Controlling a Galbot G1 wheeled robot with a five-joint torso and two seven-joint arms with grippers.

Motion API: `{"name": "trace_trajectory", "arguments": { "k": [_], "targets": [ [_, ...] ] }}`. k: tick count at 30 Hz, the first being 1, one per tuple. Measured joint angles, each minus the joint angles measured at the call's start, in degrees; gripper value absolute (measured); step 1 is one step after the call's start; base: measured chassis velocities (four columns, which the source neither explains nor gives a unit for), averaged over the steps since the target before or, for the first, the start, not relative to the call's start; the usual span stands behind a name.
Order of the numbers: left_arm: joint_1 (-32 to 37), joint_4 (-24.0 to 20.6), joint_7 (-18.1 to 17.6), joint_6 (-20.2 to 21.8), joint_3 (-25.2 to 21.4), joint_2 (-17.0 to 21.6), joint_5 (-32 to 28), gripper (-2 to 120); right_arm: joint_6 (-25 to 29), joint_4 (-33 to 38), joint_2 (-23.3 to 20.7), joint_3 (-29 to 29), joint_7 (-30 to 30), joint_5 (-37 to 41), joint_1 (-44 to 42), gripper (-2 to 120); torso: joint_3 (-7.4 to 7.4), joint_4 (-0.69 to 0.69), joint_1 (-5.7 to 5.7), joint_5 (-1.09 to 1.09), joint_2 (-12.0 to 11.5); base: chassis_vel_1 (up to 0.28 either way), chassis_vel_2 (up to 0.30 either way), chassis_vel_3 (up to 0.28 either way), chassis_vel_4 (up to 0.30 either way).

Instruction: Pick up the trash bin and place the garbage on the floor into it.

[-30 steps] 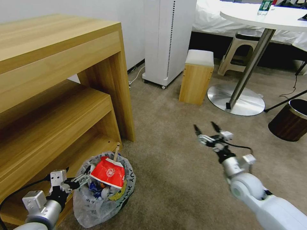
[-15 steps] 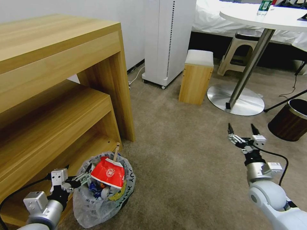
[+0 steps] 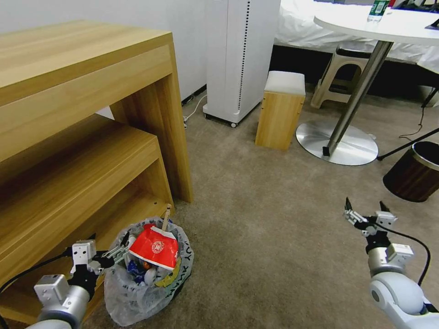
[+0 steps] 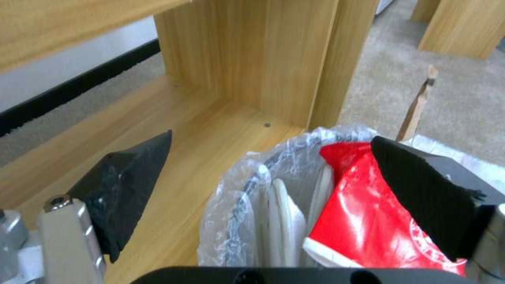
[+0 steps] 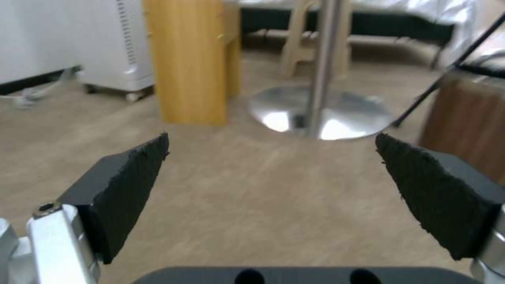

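Observation:
The trash bin (image 3: 137, 292), lined with a crinkly clear bag, stands on the beige carpet floor (image 3: 256, 219) by the foot of the wooden shelf. Garbage fills it: a red wrapper (image 3: 154, 249) on top, a wooden stick (image 3: 167, 215) poking up, and blue and white bits beneath. My left gripper (image 3: 114, 252) is open and straddles the bin's rim (image 4: 247, 197), one finger outside and the other over the red wrapper (image 4: 363, 221). A white slipper (image 4: 284, 221) shows inside. My right gripper (image 3: 365, 203) hangs open above bare carpet at the right, holding nothing (image 5: 272, 136).
A large wooden shelf unit (image 3: 91, 137) stands right behind the bin. Farther off are a white appliance (image 3: 240, 55), a small wooden stool (image 3: 280, 114), a round table's metal base (image 3: 338, 141) and a dark wood-grain bin (image 3: 411, 173) at the right edge.
My right arm has swung right and drawn back toward me, its gripper staying open. The left gripper and the trash bin have barely moved.

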Motion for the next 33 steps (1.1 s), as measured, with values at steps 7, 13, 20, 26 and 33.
{"name": "trace_trajectory", "arguments": {
  "k": [7, 13, 20, 26, 33],
  "targets": [
    [0.2, 0.0, 0.8, 0.1, 0.0, -0.5, 2.8, 100, 2.8, -0.4, 1.3, -3.3, -11.0, 1.0, 0.6, 100, 0.00, 0.00, 0.00, 0.00, 0.0, 0.000, 0.000, 0.000, 0.000],
    [1.2, -1.3, 1.1, 0.5, 0.2, -0.7, 3.7, 100, 4.3, 2.4, 2.2, -3.8, -13.8, 1.8, 0.0, 100, 0.00, 0.00, 0.00, 0.00, 0.0, 0.000, 0.000, 0.000, 0.000],
    [2.7, -4.3, 1.3, 0.6, 0.6, -0.7, 4.8, 100, 6.0, 8.4, 3.4, -2.3, -15.1, 1.1, -2.1, 100, 0.00, 0.00, 0.00, 0.00, 0.0, 0.000, 0.000, 0.000, 0.000],
    [3.3, -5.8, 1.3, 0.4, 0.7, -1.3, 5.3, 100, 6.2, 10.7, 6.5, -1.6, -10.5, -4.9, -2.5, 100, 0.00, 0.00, 0.00, 0.00, 0.0, 0.000, 0.000, 0.000, 0.000],
    [3.0, -5.5, 0.8, -0.2, 0.7, -1.9, 5.4, 100, 6.5, 8.9, 9.9, -1.6, -5.5, -9.9, -2.3, 100, 0.00, 0.00, 0.00, 0.01, 0.0, 0.000, 0.000, 0.000, 0.000]
  ]
}}
